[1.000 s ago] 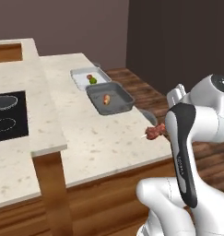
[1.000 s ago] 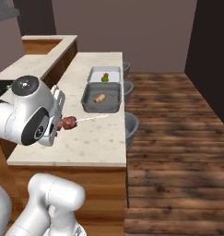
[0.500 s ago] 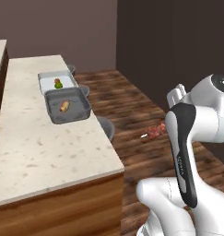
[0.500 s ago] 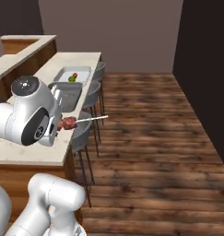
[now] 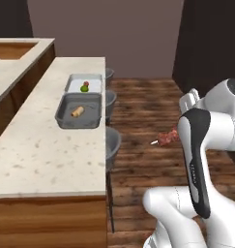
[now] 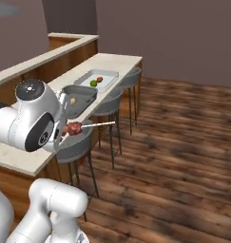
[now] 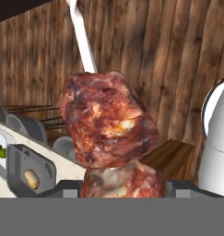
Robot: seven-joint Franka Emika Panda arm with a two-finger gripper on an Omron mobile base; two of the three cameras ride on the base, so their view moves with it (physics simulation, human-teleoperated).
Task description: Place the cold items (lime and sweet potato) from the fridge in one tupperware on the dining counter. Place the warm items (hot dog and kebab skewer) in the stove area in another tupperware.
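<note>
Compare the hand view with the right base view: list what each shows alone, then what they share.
Hand view alone: close meat texture of the kebab skewer, clamped between the fingertips.

Right base view alone: the length of the dining counter, and the kitchen counter beyond it.

Both: the skewer, the grey tupperware with the hot dog, the white tupperware, bar stools and the wood floor.

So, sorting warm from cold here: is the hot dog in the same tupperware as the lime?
No, the hot dog lies alone in the nearer grey tupperware, while the lime sits in the farther white one.
</note>
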